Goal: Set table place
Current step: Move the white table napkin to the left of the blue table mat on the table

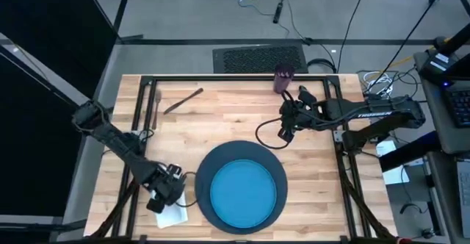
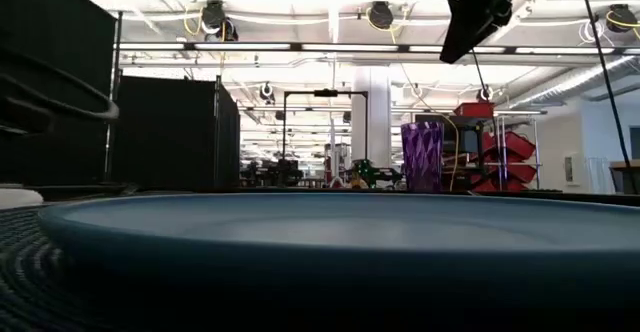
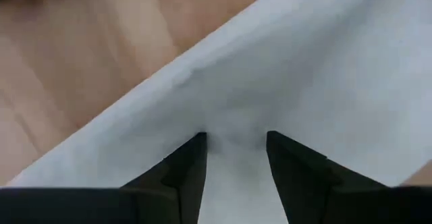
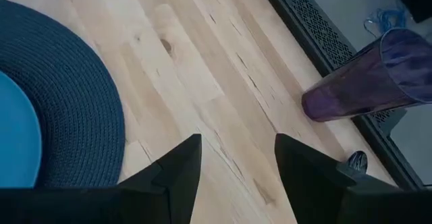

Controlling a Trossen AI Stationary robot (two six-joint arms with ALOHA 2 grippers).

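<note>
A bright blue plate [image 1: 242, 194] lies on a dark navy round disc [image 1: 208, 172] at the table's near middle. The white napkin [image 1: 175, 216] lies flat on the planks left of the disc. My left gripper [image 1: 163, 198] points down onto it, fingers apart [image 3: 235, 140]. A fork [image 1: 156, 106] and another slim utensil [image 1: 183, 101] lie at the far left. The purple cup [image 1: 283, 79] stands upright at the far edge. My right gripper [image 1: 288, 124] hangs open and empty above bare wood between cup and disc [image 4: 236, 143]. My left gripper comes from above with its fingertips [image 3: 196, 146] set apart on the napkin's top face [image 3: 233, 126], away from its edge. Nothing is pinched between them. The napkin lies flat on the table, with a faint crease between the two tips.
Bare planks [image 1: 220, 126] lie between the utensils, the cup and the disc. A black frame rail [image 1: 139, 112] runs along the table's left side and another [image 1: 345, 170] along its right. Cables hang from the right arm [image 1: 268, 134].
</note>
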